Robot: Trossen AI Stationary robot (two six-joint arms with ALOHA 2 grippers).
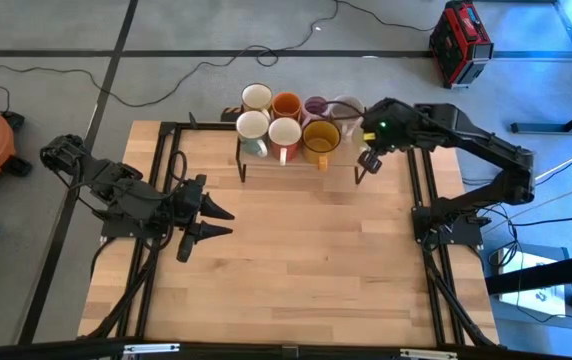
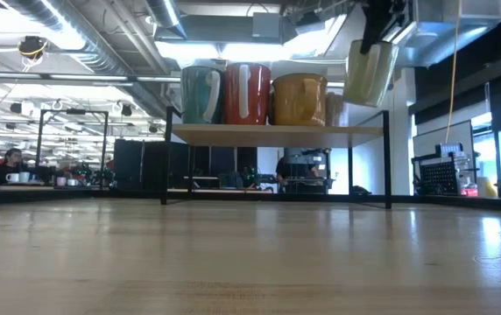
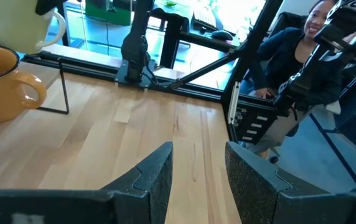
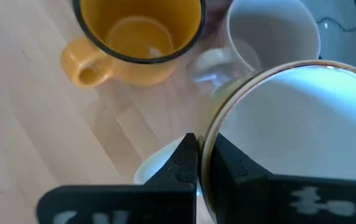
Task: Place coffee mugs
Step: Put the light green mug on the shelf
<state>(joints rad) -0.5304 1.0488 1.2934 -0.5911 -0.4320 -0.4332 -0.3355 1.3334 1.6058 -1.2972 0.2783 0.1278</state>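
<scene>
Several coffee mugs stand in two rows on a low black-framed shelf (image 1: pixel 296 150) at the table's far middle, among them an amber one (image 1: pixel 320 138), an orange one (image 1: pixel 286 104) and a pale grey one (image 4: pixel 271 37). My right gripper (image 4: pixel 207 163) is shut on a cream mug (image 2: pixel 371 70), which hangs above the shelf's right end. In the high view the arm hides most of that mug. My left gripper (image 1: pixel 214 221) waits open above the table's left middle, with nothing between its fingers. My right gripper pinches the cream mug's rim (image 4: pixel 206 140), one finger inside the mug and one outside, close to the handle (image 3: pixel 56 28). The fingers come slanting down from above. The mug hangs below them slightly tilted, mouth up, clear of the shelf.
Bare wood lies between the shelf and the table's near edge. Black frame rails (image 1: pixel 421 190) run along both table sides. A person (image 3: pixel 290 56) sits beyond the table's right side. A red case (image 1: pixel 460 42) and cables lie on the floor behind.
</scene>
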